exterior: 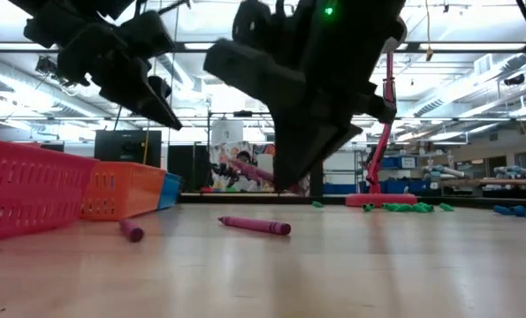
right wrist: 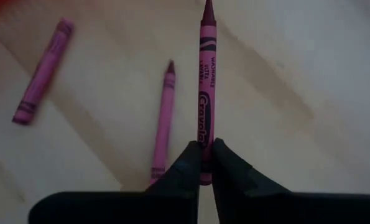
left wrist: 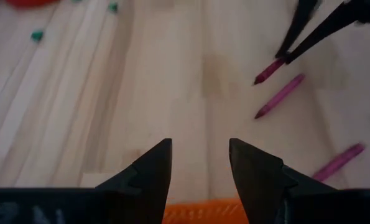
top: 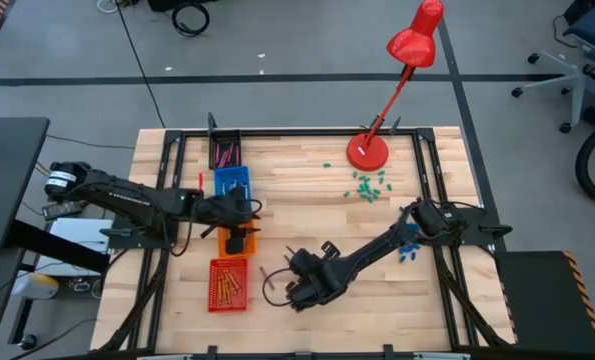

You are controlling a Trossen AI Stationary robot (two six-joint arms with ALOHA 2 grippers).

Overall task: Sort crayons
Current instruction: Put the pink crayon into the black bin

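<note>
The right gripper (right wrist: 207,158) is clenched on a magenta crayon (right wrist: 206,81), lifted off the table; its long axis runs straight forward from the fingertips. Two more magenta crayons (right wrist: 163,121) lie just beside it on the wood. The left gripper (left wrist: 200,165) hangs with fingers apart over the orange bin (top: 237,241). Beside this orange bin, the red bin (top: 228,284) holds orange crayons, and the dark tray (top: 225,152) beyond the blue bin (top: 233,182) holds magenta ones.

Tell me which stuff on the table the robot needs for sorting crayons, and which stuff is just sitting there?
For the job:
- pink crayon pinched in the right gripper
- two loose pink crayons on the table
- red bin, orange bin, blue bin, black tray
- left gripper, open over the orange bin

Just lying about:
- red lamp
- green bits
- blue bits
</note>
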